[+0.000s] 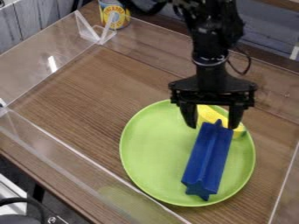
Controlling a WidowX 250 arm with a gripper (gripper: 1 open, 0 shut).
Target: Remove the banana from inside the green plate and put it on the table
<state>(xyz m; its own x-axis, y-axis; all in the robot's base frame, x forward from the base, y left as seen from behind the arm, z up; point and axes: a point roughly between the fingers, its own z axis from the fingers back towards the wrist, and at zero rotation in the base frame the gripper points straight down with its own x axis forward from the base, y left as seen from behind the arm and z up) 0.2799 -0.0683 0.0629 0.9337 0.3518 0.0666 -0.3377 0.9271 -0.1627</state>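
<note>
The yellow banana (214, 115) lies at the far right side of the lime-green plate (152, 153), touching the upper end of a long blue ridged block (209, 158). My black gripper (214, 117) points straight down over the upper end of the block, open, with one finger on each side of it. The fingers hide part of the banana. The plate rests on the brown wood-grain table (105, 87).
Clear acrylic walls (35, 61) border the table on the left and front. A yellow and blue cup (114, 13) stands beyond the far left corner. Black cables trail behind the arm at the upper right.
</note>
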